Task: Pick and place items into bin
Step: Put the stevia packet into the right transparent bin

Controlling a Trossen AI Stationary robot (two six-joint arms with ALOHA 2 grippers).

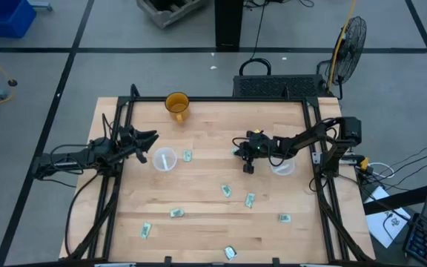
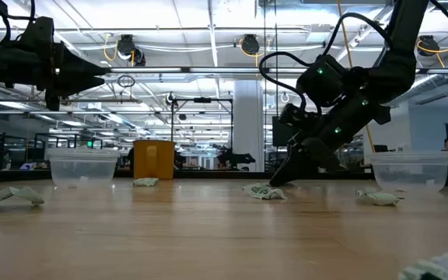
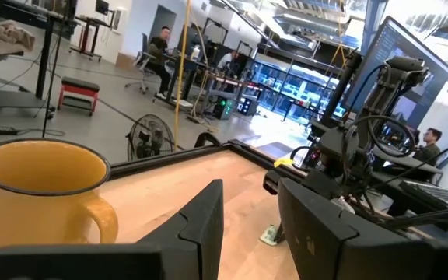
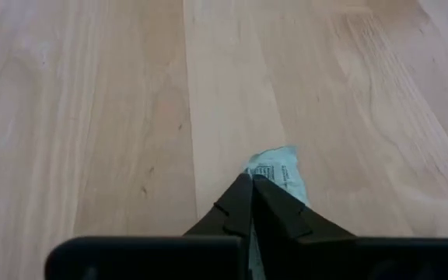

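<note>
Now | step: pick; right gripper (image 4: 252,183) down on the table (image 1: 213,230) mid-way toward its right edge, jaws pinched together on a wrapped piece (image 4: 278,173) | next, I judge: lift; carry to right bin (image 1: 282,167) | left gripper (image 3: 247,218) waits, jaws narrowly apart, empty, near left edge

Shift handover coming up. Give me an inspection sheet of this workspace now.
Surface: wooden table, bare wood between things.
Job's things: wrapped pieces scattered, for example; two clear bins and.
Clutter: orange mug near the far edge.
Grippers: left gripper open, raised beside the left bin; right gripper shut on a wrapped piece at table level.
Cables: black cables along both arms.
Surroundings: fan; people seated at desks in the room behind.
</note>
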